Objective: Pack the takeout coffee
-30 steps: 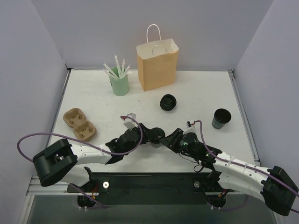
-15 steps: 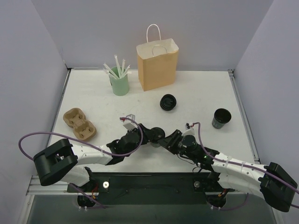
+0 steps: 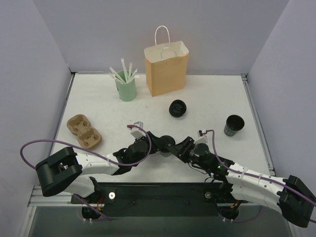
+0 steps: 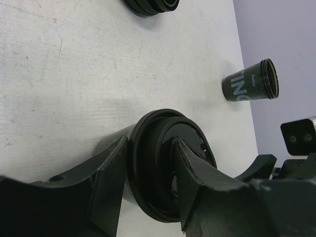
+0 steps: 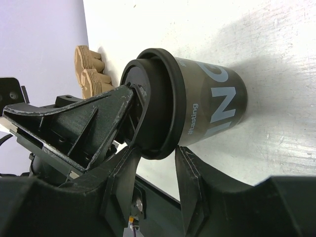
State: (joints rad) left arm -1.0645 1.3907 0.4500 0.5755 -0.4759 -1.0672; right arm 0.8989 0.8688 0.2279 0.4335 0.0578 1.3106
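Observation:
The takeout coffee [image 3: 167, 139] stands upright near the table's front, a black cup [image 5: 212, 108] with its black lid [image 4: 153, 163] on. My left gripper [image 3: 164, 144] reaches in from the left and straddles the lid's rim [image 4: 150, 144], one finger on the lid's top and the other under the rim beside the cup wall. From the right, my right gripper [image 3: 181, 146] pinches the same rim [image 5: 159, 149], with both tips touching it. The left gripper's finger [image 5: 113, 113] shows pressed on the lid.
A second black cup [image 3: 234, 125] stands open at the right. A stack of black lids [image 3: 177, 108] lies mid-table. The brown paper bag [image 3: 167, 68] stands open at the back, beside a green cup of straws [image 3: 126, 86]. A pulp carrier [image 3: 84, 131] lies at the left.
My right gripper has shifted slightly left and back again at the lid's rim. The cup and the left gripper have stayed where they were.

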